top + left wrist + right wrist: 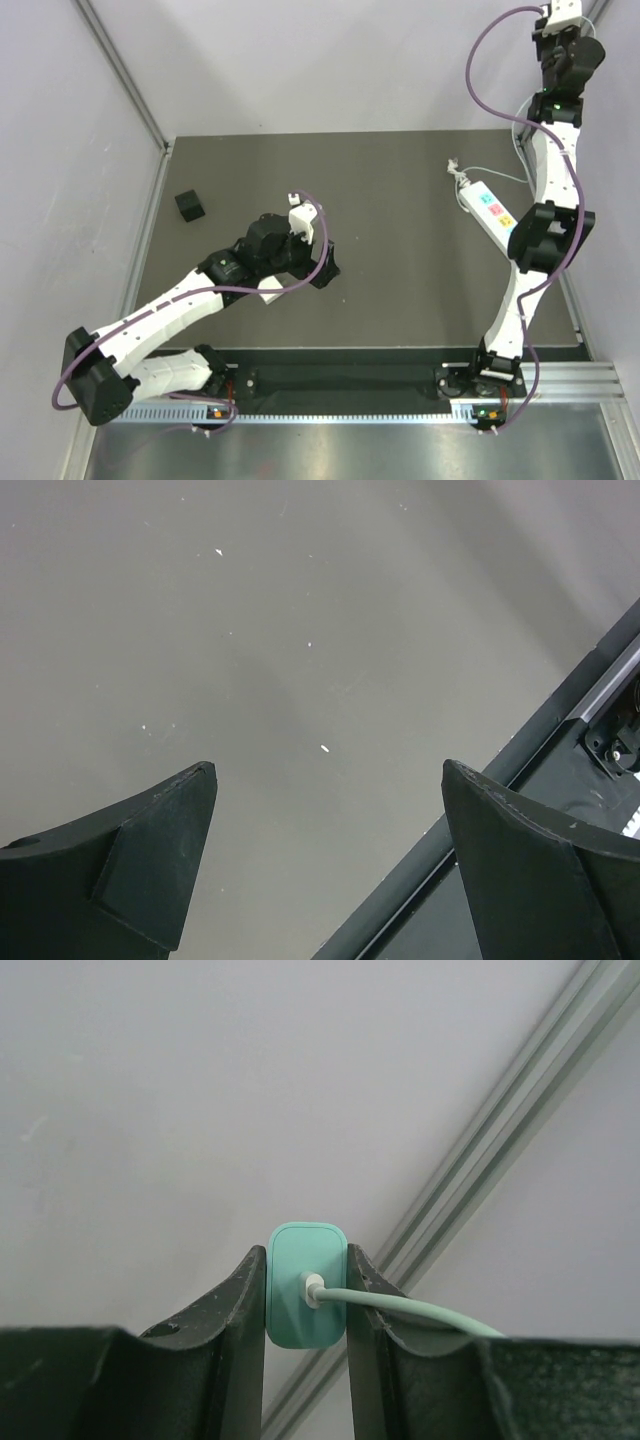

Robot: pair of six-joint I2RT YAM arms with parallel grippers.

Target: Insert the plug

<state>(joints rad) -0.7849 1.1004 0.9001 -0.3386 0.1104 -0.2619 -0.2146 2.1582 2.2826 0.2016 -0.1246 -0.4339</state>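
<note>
A teal plug (295, 1310) with a teal cable (420, 1310) running off to the right sits pinched between the fingers of my right gripper (306, 1255), which is shut on it. That right gripper (563, 15) is raised high at the far right corner, facing the white wall, and the plug itself does not show in the top view. A white power strip (488, 209) with coloured sockets lies on the dark mat at the right. My left gripper (320, 270) hovers low over the mat's middle left, its jaws open wide with nothing between them (328, 770).
A small black cube (189, 205) rests at the mat's far left. The strip's white cord (500, 175) trails toward the right wall. A dark rail (520, 770) marks the table's near edge. An aluminium wall profile (500, 1150) runs diagonally behind the plug.
</note>
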